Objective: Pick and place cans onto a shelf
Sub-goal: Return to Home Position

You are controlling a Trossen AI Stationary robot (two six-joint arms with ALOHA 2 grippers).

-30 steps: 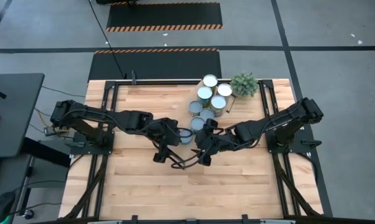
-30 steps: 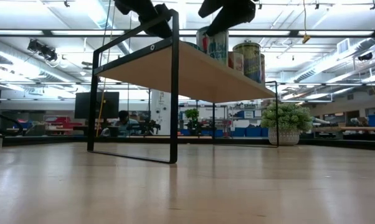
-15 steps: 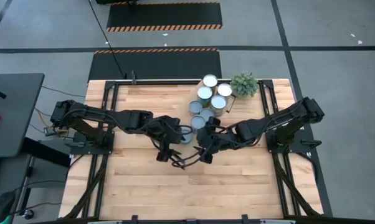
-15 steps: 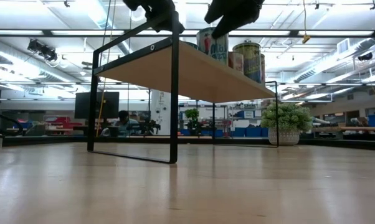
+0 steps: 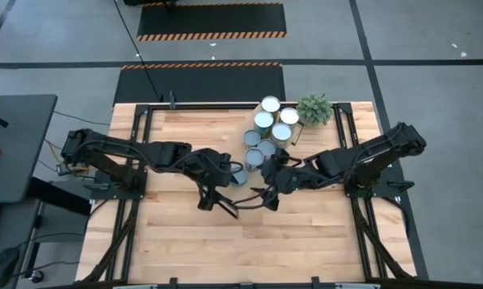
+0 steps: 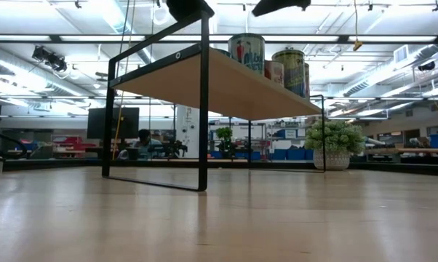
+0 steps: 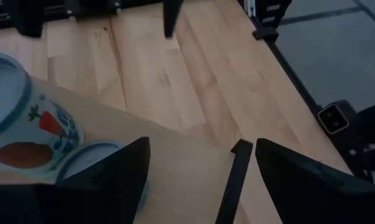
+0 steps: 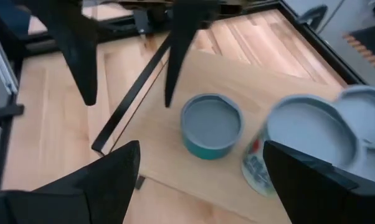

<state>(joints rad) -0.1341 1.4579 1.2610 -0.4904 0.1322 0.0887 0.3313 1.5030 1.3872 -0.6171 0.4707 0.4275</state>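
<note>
Clearing the shelf: both arms hang over the middle of the surface (image 5: 169, 241), and I judge the stocking done, with only the move to rest left.
Left pincer (image 7: 201, 149): spread wide and empty, at lower centre of the high view, above the shelf's near end.
Right pincer (image 8: 201, 148): also spread wide and empty, just right of the left one in the high view.
Cans (image 5: 263, 120): bunched on the shelf (image 6: 226, 84), upper centre-right of the high view, beside the plant (image 5: 314, 108).
Long axis: the shelf runs from frame centre up and right toward the plant.
Key relation: the cans lie up-frame from both pincers. The short can (image 8: 211, 121) sits nearest them, seemingly closer to the left arm.
Height: in the low view both pincers show at the top edge, above the can tops.
Next move: each arm should lift and swing outward to its own side, away from the cans.
Risk: clipping the dark end frame (image 7: 234, 180) or nudging the short can.
</note>
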